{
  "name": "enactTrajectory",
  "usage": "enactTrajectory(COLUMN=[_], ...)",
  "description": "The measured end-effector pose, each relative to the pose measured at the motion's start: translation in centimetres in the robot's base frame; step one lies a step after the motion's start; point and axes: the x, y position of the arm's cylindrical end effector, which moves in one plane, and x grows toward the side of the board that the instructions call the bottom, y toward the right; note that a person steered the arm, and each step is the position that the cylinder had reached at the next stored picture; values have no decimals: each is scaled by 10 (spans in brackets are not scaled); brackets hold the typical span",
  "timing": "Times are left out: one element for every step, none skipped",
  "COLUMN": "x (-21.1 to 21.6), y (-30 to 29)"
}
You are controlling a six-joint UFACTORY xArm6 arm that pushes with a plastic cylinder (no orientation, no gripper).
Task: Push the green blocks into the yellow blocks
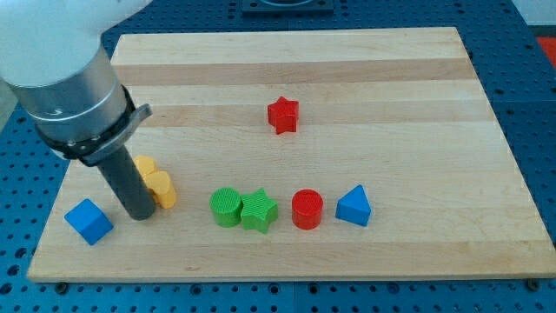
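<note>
A green round block (226, 207) and a green star block (259, 209) touch each other near the view's bottom, left of centre. Two yellow blocks (155, 183) lie together further left, partly hidden behind my rod. My tip (139, 215) rests on the board just left of and below the yellow blocks, touching or nearly touching them. The green round block is about a block's width to the right of the yellow blocks.
A blue cube (89, 221) sits at the view's bottom left, left of my tip. A red round block (307, 209) and a blue triangular block (354, 207) stand right of the green star. A red star (282, 115) lies near the wooden board's (391, 87) centre.
</note>
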Motion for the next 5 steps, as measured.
enactTrajectory(x=[36, 49, 46, 46, 37], y=[21, 82, 137, 175, 190])
